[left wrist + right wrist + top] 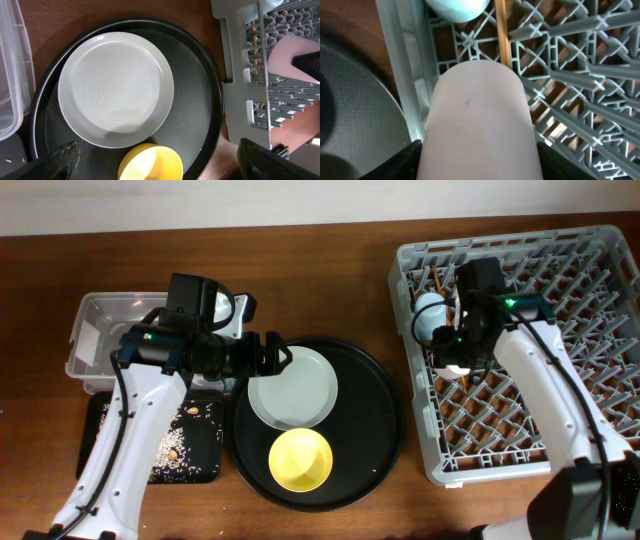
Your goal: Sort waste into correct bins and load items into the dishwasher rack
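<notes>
right tool (pixel 479 161) opening around pink cup (pixel 477 115), hanging over rack's (pixel 480 430) left edge, just in front of blue cup (pixel 456 7) and chopstick (pixel 500 30) sitting in rear-left corner. cup looking light, stiff, smooth, guessing slippery, so side grip seeming right. left tool (pixel 280 358) gaping wide, empty, hovering by plate (pixel 116 90) at round tray's (pixel 195 75) rear. plate probably breakable, lying flat, rim being only hold. bowl (pixel 150 162) sitting at tray's front. black tray (pixel 200 465) holding crumbs (pixel 178 442). tub (pixel 90 310) contents: can't tell.

The pink cup (pixel 479 125) sits between the jaws over the grey rack (pixel 570 65), beside a chopstick (pixel 501 30) and light-blue cup (pixel 456 7).
</notes>
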